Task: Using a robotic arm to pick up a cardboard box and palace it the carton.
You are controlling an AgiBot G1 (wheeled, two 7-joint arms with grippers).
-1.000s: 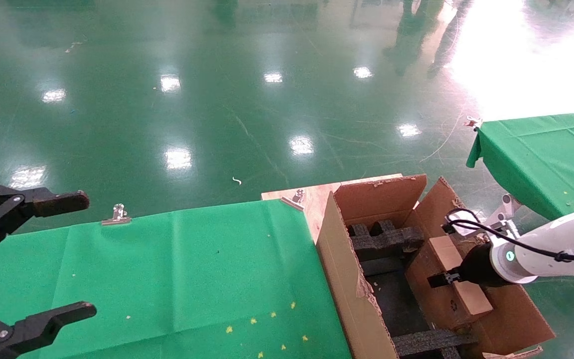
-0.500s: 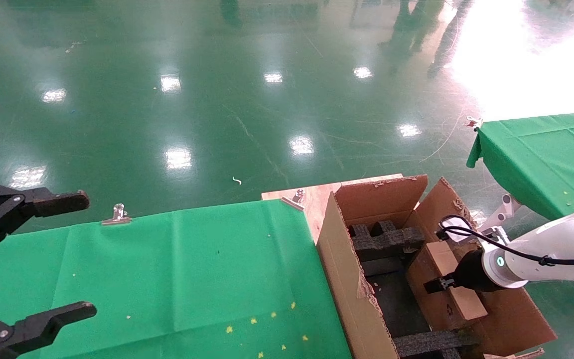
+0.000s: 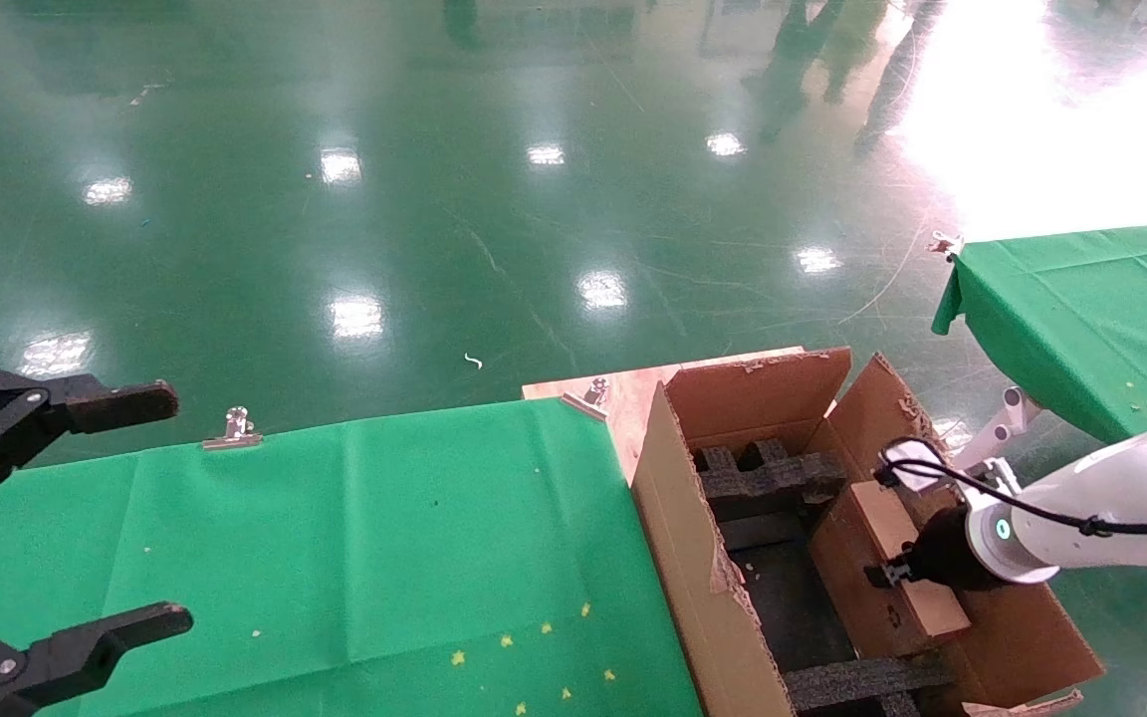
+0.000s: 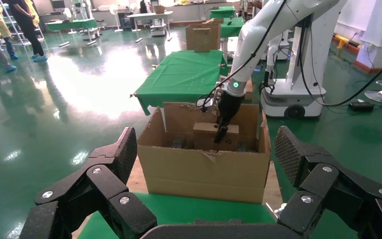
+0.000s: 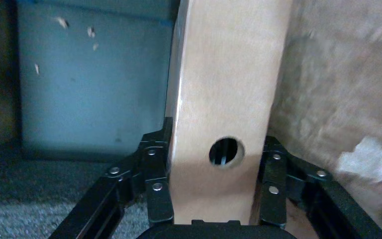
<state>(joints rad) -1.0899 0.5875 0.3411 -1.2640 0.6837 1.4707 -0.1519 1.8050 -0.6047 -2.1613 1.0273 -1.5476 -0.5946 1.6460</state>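
Inside the large brown corrugated carton (image 3: 733, 558) with ragged flaps, right side: small flat closed brown cardboard box (image 3: 892, 558) stands on edge, leaning toward the carton's right wall. White jointed robotic arm's right gripper (image 3: 887, 575) is opening around it. Right wrist view confirms this: black linked fingers (image 5: 154, 184) are loosening from both broad faces, with the narrow side and its round hole facing the camera. Gripping across the thin dimension likely suited the finger span and let the box slide down edgewise.

Black foam inserts (image 3: 768, 476) sit at the far end of the carton, another strip (image 3: 862, 682) at the near end; the dark floor between them appears to be the free slot. Box looks lowered into place; release under way.

Left gripper (image 3: 86, 518) parked above the green cloth-covered table (image 3: 384, 558), well apart from the carton, fingers spread wide, empty. It stays clear of the working arm.

Second green-covered table (image 3: 1081, 299) stands farther right, uninvolved.
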